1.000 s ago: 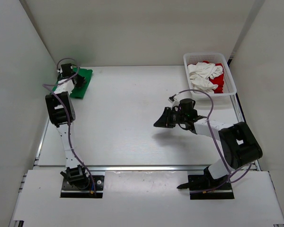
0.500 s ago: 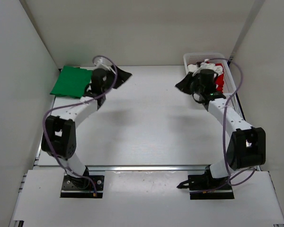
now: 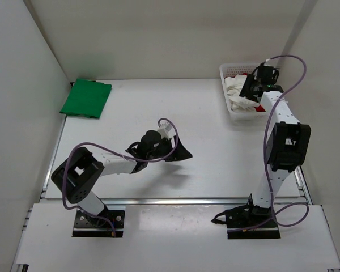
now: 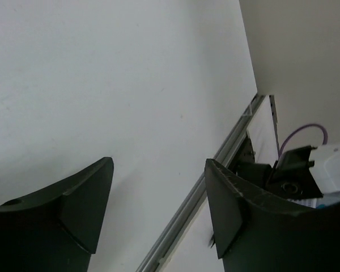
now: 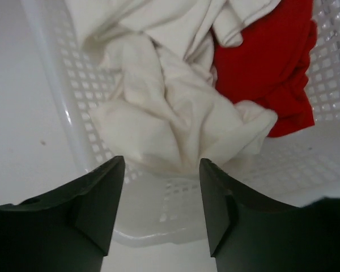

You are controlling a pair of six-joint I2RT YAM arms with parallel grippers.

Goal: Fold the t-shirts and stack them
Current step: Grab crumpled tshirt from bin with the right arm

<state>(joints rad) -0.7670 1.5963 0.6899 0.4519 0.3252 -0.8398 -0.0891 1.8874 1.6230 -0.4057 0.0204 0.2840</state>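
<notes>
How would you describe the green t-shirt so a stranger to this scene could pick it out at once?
On the white table, go to the far left corner. The green t-shirt lies there, folded flat. Unlike it, the white t-shirt and red t-shirt lie crumpled in the mesh basket at the far right.
</notes>
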